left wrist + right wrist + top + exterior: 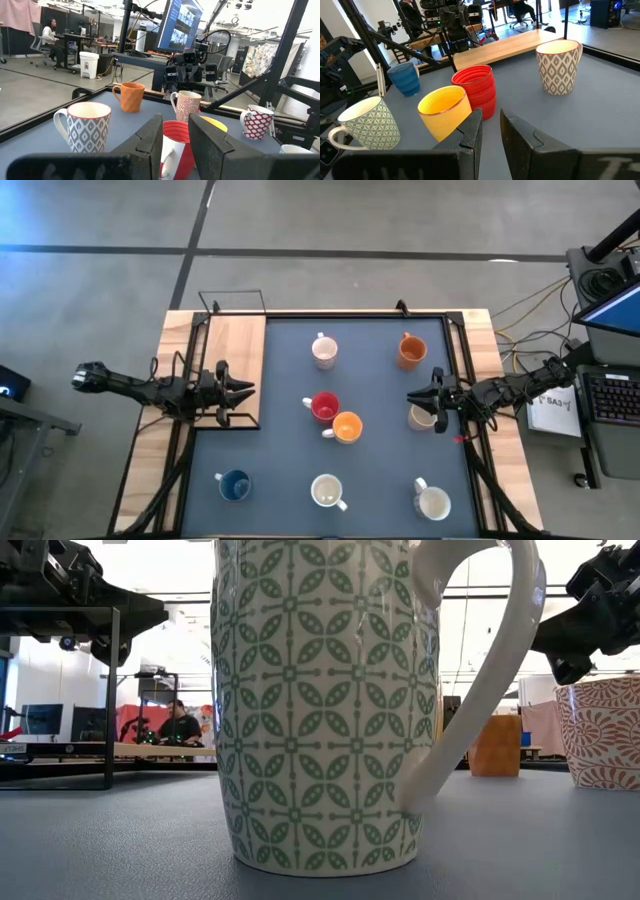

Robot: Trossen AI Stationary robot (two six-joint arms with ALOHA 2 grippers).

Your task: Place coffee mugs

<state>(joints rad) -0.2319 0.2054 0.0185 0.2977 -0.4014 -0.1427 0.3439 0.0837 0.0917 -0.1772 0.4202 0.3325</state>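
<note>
Eight mugs stand on the blue mat (290, 380). At its centre the red mug (324, 406) touches the orange mug (346, 427); lifting either risks tipping the other. At three o'clock a cream mug (421, 417) sits under the right gripper (414, 399), fingers slightly apart, empty: descending could strike its rim. At nine o'clock the left gripper (250, 390) is parted, empty.

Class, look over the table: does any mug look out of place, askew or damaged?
No. The orange mug near the middle is beside the red mug, standing flat on its base. Nothing looks askew, spilled or broken.
</note>
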